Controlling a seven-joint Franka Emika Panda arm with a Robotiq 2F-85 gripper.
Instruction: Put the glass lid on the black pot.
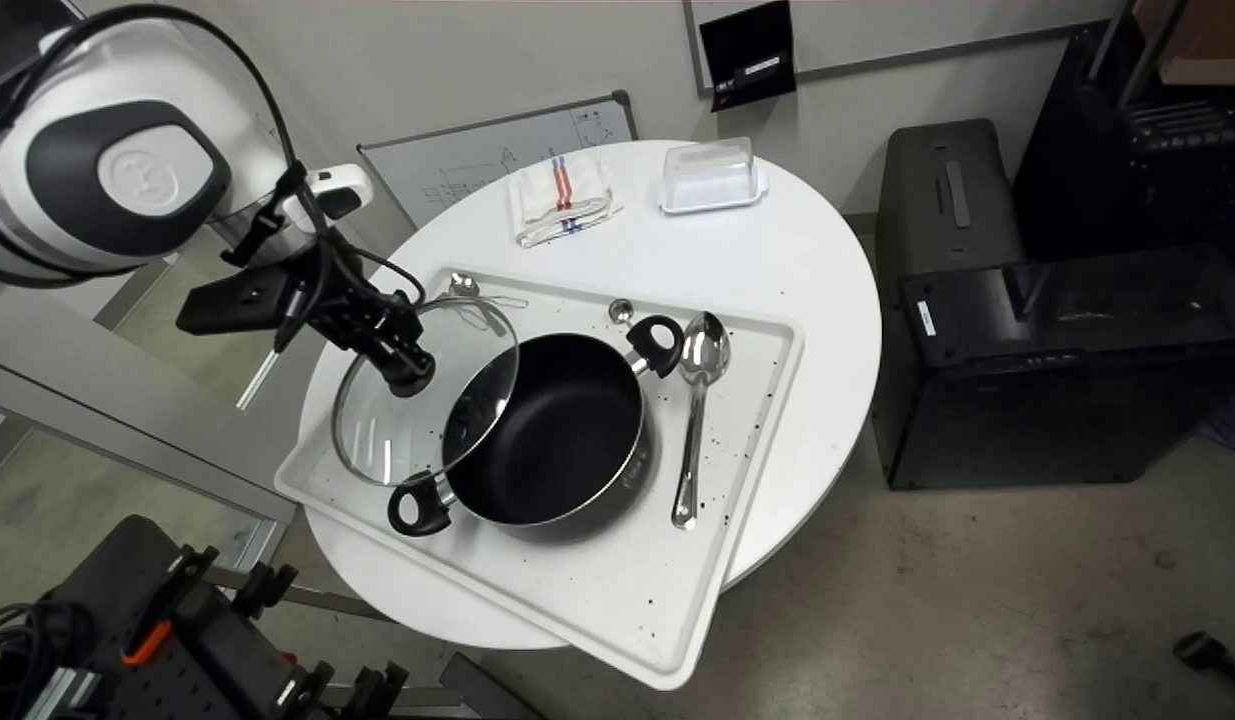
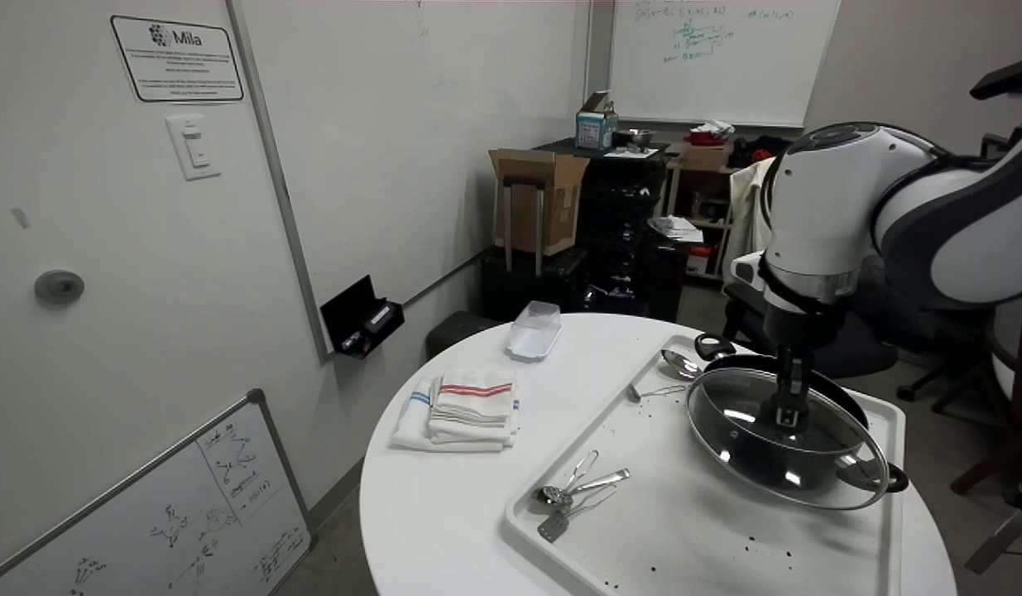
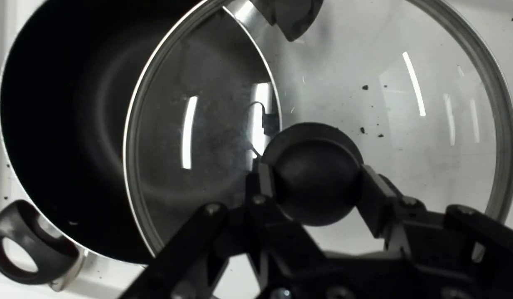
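The glass lid [image 1: 387,430] is a clear disc with a thin metal rim. It also shows in an exterior view [image 2: 755,451] and in the wrist view [image 3: 430,162]. My gripper [image 1: 405,368] is shut on the lid's dark knob [image 3: 314,203], with a finger on each side [image 3: 316,178]. The lid hangs above the tray and looks tilted in an exterior view. The black pot [image 1: 577,430] stands on the tray with its dark interior open. In the wrist view the lid overlaps only one side of the pot [image 3: 61,124]; the rest is over the tray.
The white tray [image 1: 617,620] lies on the round white table [image 1: 817,300]. A large metal spoon [image 1: 693,430] lies beside the pot. Small utensils [image 2: 568,501] lie near a tray edge. Folded towels [image 2: 473,410] and a clear-lidded box [image 2: 534,333] stand on the table.
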